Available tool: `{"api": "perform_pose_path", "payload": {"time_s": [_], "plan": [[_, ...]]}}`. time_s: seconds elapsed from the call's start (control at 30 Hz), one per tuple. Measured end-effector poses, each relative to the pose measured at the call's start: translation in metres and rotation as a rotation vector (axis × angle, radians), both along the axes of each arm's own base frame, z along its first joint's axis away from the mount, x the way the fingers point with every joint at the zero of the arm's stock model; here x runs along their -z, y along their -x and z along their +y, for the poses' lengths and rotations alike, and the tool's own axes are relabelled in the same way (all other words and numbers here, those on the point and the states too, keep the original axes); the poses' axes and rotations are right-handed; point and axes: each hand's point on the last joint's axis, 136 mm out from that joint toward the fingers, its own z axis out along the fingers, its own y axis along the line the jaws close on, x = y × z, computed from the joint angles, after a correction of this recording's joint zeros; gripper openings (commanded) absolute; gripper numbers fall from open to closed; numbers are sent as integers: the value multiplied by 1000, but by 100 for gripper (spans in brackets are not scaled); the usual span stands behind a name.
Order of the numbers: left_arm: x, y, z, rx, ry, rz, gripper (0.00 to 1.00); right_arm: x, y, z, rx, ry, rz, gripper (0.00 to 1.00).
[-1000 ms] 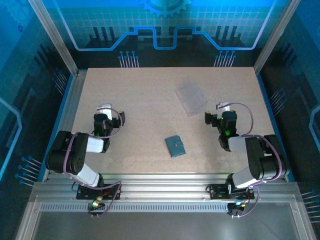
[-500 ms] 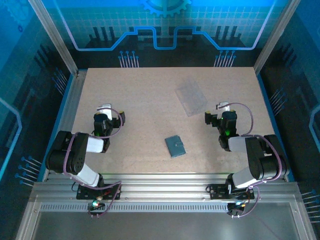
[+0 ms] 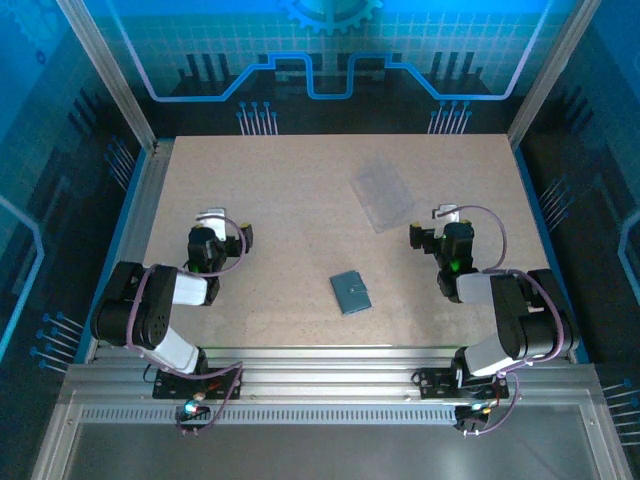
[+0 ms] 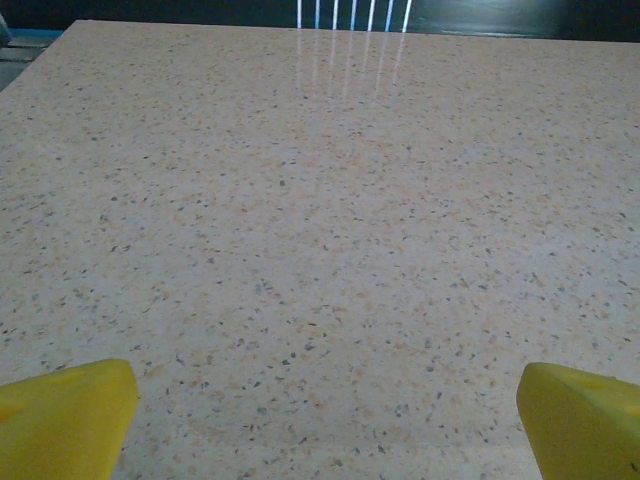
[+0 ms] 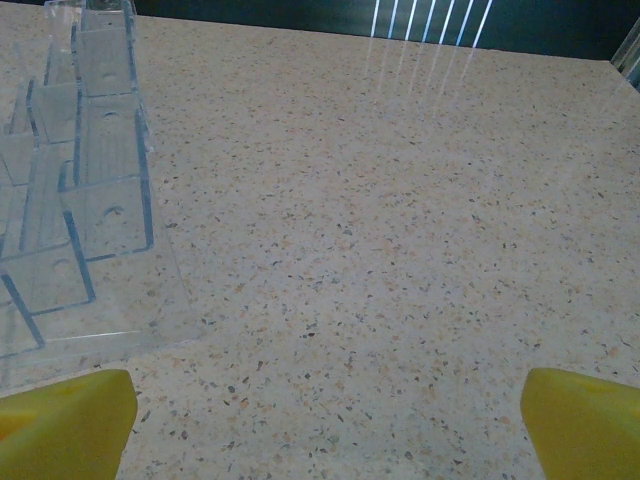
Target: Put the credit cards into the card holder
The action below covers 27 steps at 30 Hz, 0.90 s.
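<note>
- Blue-lit panels (image 3: 320, 60) with circuit patterns wall the cell along the top and sides of the overhead view.
- The speckled beige worktop (image 3: 280, 200) spreads across the middle.
- A clear tray (image 3: 381, 195) lies upper right of centre. The right wrist view catches its dividers (image 5: 80, 180) at left, with speckle showing through.
- The card holder (image 3: 350, 292) lies flat at lower centre, between the arms.
- The left hand (image 3: 212, 220) and right hand (image 3: 447, 222) have their yellow fingertips (image 4: 65, 415) wide apart, gripping nothing.

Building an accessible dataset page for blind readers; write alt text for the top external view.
A small dark teal-grey card holder lies flat near the middle of a speckled beige table. A clear plastic tray lies farther back, right of centre. The left tool and right tool stand to either side, touching neither.
</note>
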Motion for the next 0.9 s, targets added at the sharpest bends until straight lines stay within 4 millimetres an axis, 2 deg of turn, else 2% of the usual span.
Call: {"api": "perform_pose_path", "payload": {"time_s": [0.1,0.23,0.33,0.47,0.53,0.9], "plan": [[-5,11,7,-32,1,-65,99,0,0,0,0,0,0,100],[6,33,24,-98,18,-72,99,0,0,0,0,0,0,100],[2,20,25,-101,26,-60,99,0,0,0,0,0,0,100],[-21,-5,23,-92,30,-97,99,0,0,0,0,0,0,100],[-24,-6,22,-88,31,-98,99,0,0,0,0,0,0,100],[-9,-2,20,-78,32,-35,99,0,0,0,0,0,0,100]]}}
